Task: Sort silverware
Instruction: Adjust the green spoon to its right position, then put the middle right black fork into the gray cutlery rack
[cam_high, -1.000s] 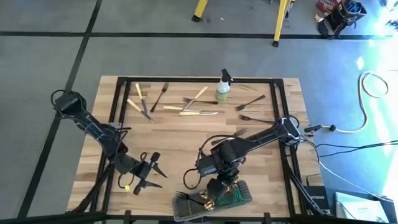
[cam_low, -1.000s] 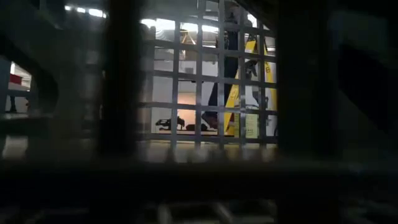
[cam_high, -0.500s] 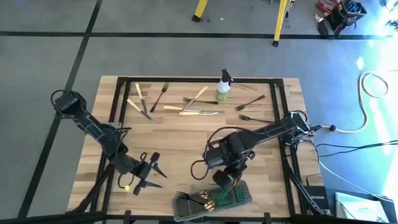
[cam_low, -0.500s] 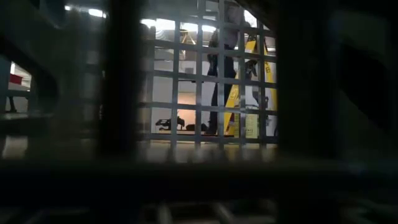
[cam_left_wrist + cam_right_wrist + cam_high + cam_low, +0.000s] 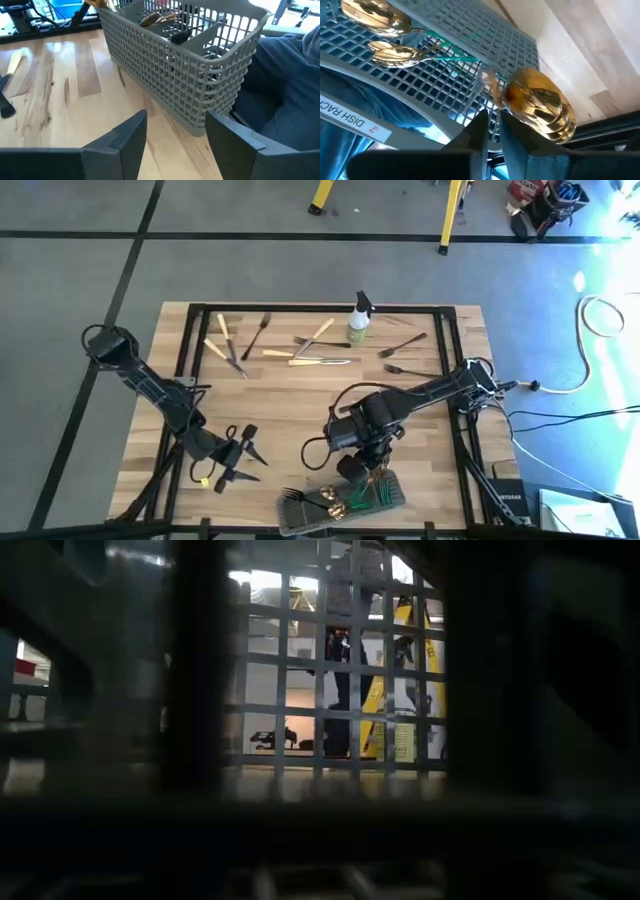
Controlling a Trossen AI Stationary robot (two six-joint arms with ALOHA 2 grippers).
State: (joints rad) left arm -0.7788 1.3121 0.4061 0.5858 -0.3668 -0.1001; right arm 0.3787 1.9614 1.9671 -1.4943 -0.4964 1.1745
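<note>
High view: bench (image 5: pixel 300 400) carries loose cutlery (image 5: pixel 310 360) at its far side. Grey mesh caddy (image 5: pixel 392 498) sits at the near edge. Right pincer (image 5: pixel 352 469), pinching a gold spoon (image 5: pixel 540 107), hovers over it; release into a compartment follows. Left pincer (image 5: pixel 245 457) waits spread.

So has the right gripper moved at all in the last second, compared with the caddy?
Hardly. In the high view the right gripper, shut on a gold spoon, has stayed almost still over the caddy.
</note>
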